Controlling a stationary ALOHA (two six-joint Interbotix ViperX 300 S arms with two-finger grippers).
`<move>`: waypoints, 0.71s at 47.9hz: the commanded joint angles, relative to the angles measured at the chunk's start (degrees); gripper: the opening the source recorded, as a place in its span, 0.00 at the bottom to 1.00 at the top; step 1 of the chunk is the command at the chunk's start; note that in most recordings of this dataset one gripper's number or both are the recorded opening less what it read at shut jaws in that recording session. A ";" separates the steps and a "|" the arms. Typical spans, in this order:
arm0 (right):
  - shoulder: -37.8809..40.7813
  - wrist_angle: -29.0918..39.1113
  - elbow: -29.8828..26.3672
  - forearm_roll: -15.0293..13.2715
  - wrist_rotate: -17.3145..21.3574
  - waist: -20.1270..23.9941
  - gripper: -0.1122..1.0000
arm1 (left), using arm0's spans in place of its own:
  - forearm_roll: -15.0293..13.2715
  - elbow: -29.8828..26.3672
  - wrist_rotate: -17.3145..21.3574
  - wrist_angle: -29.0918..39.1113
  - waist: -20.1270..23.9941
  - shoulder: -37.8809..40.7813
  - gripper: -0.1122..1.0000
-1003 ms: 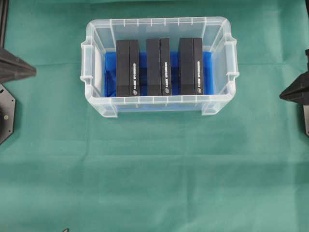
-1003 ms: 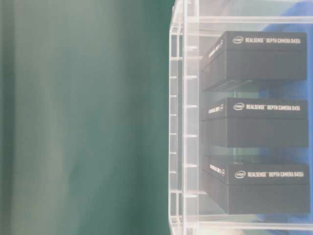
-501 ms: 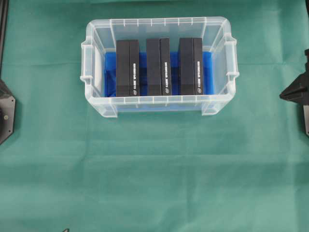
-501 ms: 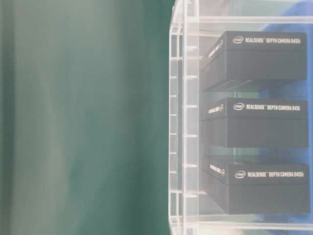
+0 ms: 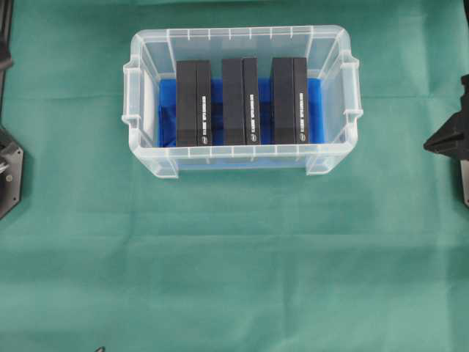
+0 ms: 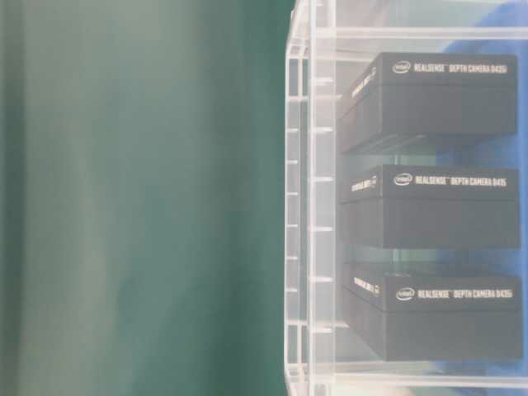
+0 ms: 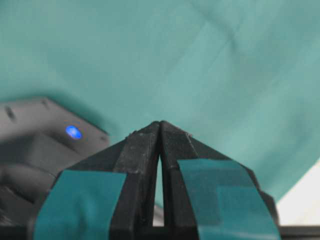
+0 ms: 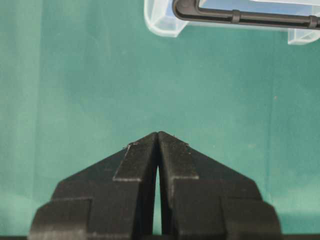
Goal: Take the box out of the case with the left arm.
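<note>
Boxes (image 5: 242,101), three, stand on edge side by side inside the case (image 5: 149,54), long axes running front to back. Left gripper (image 7: 160,131) and right gripper (image 8: 158,140) are pressed together, empty.

My left gripper (image 7: 160,125) was closed, its two black fingers meeting at the tips, teal pads (image 7: 80,205) showing on the outer faces, pointed down over the cloth. My right gripper (image 8: 158,134) was likewise closed tip to tip, aimed downward. Overhead, both arms' dark edges showed at the frame's sides.
</note>
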 commanded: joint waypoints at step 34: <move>1.05 2.20 -1.85 -0.09 0.44 -0.09 0.16 | 1.41 -2.55 -33.66 3.52 5.98 3.25 0.12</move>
